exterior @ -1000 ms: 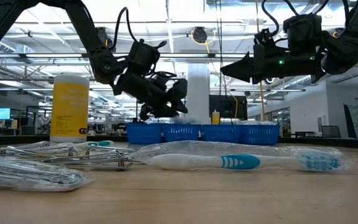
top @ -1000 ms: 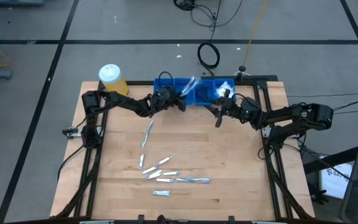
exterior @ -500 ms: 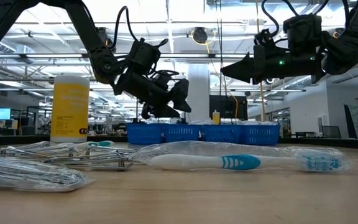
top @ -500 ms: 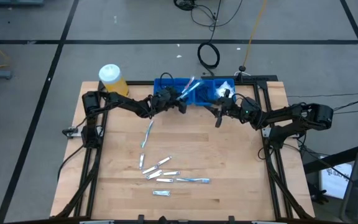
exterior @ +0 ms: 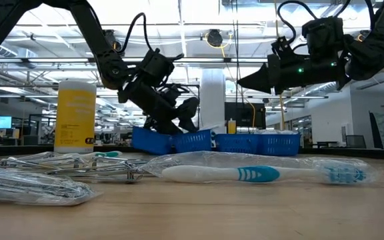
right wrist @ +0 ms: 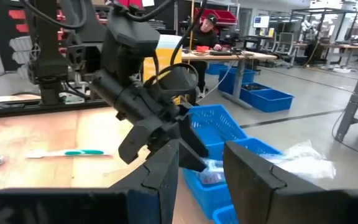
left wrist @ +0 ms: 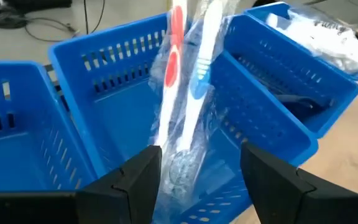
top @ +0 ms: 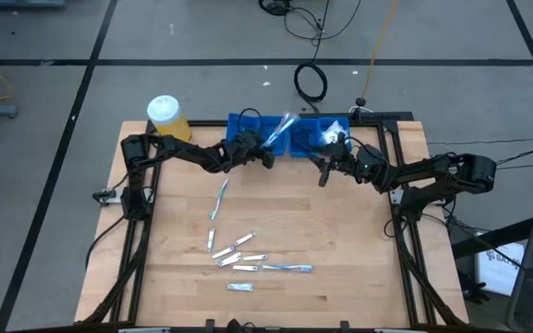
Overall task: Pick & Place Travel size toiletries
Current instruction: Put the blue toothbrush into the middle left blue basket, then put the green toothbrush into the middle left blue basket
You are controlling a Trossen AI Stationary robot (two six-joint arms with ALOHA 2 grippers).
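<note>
Crinkly clear-wrapped toothbrushes [left wrist: 185, 93] in slotted blue plastic tray [left wrist: 104, 81]

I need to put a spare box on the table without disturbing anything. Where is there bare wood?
The right half of the table is bare, right of the scattered toiletries and in front of the right gripper. The near-left corner is also free. It is crowded along the far edge, by the blue tray and left gripper.

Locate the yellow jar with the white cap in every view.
High view: yellow jar, at the table's far left corner, left of the blue tray.
Low view: at left, left of the tray.
Left wrist view: not in it.
Right wrist view: cannot tell.
</note>
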